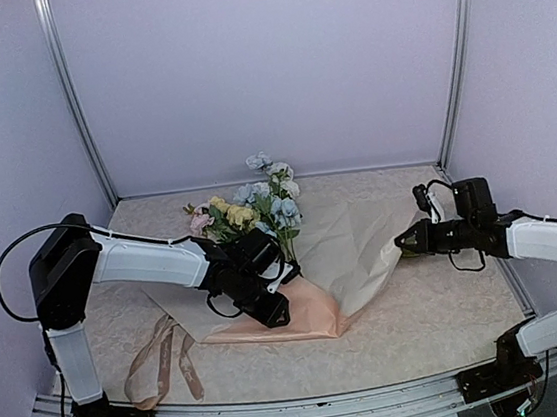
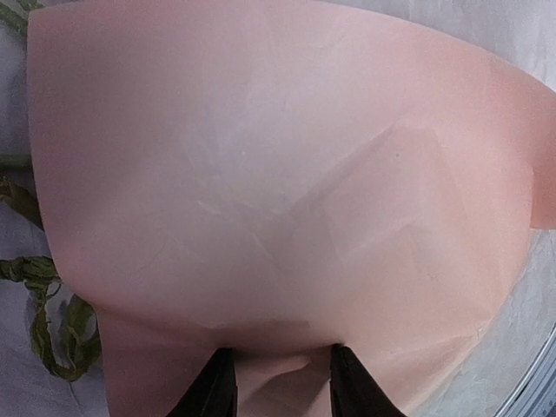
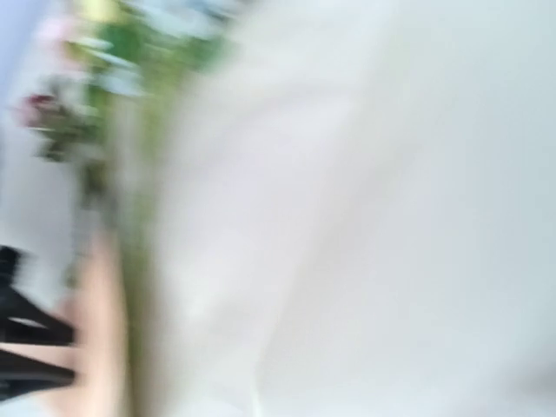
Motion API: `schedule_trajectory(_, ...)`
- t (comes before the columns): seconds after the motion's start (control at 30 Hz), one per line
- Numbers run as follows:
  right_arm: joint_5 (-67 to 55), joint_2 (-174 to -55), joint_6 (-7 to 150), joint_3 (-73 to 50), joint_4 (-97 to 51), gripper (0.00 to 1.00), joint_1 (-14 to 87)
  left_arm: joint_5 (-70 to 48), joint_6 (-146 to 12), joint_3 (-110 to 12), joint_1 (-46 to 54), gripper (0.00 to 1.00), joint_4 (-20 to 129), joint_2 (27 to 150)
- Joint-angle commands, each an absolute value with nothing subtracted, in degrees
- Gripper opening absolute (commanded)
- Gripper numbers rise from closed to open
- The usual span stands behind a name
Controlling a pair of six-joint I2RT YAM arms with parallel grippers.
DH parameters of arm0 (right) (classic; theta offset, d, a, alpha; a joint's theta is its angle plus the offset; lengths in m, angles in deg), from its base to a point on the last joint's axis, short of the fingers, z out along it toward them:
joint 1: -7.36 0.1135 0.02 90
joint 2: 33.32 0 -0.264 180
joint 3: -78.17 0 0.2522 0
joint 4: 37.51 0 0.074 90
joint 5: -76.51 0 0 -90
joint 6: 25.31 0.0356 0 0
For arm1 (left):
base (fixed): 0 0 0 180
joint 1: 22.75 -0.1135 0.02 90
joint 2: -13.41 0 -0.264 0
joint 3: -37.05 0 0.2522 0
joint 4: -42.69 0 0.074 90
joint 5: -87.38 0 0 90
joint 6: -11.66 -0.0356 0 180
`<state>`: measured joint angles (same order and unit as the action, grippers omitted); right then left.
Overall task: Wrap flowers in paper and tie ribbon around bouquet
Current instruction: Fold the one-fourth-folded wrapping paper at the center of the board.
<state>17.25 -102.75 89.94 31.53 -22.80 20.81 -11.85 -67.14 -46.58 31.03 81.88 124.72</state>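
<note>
Peach paper overlaps the flowers and the ribbon lies front-left.

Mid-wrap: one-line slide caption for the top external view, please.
Left tool rests part open on the paper folded over the flowers while right tool pinches its raised right corner; ribbon lies loose at near-left.

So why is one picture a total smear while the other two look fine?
Right wrist view: heavy motion blur, the flowers only coloured streaks, the paper a pale wash. Left wrist view: very close, the paper fills it, softly lit, creases readable. Top view: sharp, even light, faint shadows, no glare.
</note>
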Motion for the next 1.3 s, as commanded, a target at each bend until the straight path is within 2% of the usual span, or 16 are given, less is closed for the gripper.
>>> schedule_trajectory(0.0, 17.5, -100.1, 94.7, 24.8, -19.9, 0.0, 28.0, -12.6, -66.3, -42.3, 30.1, 0.37, 82.9, 126.2)
schedule_trajectory(0.27, 17.7, -104.6, 102.6, 18.9, -28.2, 0.0, 40.4, -14.0, -65.7, -39.5, 28.4, 0.37, 79.7, 126.3)
schedule_trajectory(0.4, 15.8, -112.6, 103.3, 15.6, -30.6, 0.0, 47.1, -15.6, -65.5, -38.4, 27.7, 0.37, 78.1, 126.3)
schedule_trajectory(0.67, 13.7, -128.4, 103.9, 1.2, -36.1, 0.0, 57.4, -18.4, -65.1, -34.7, 25.7, 0.37, 74.4, 125.2)
schedule_trajectory(1.07, 12.7, -141.2, 116.9, 0.6, -47.1, 0.0, 58.3, -25.7, -60.9, -25.2, 21.8, 0.42, 59.4, 120.4)
schedule_trajectory(1.27, 11.3, -145.8, 118.8, -2.0, -46.0, 0.0, 58.8, -23.9, -57.8, -17.3, 20.6, 0.51, 44.6, 110.1)
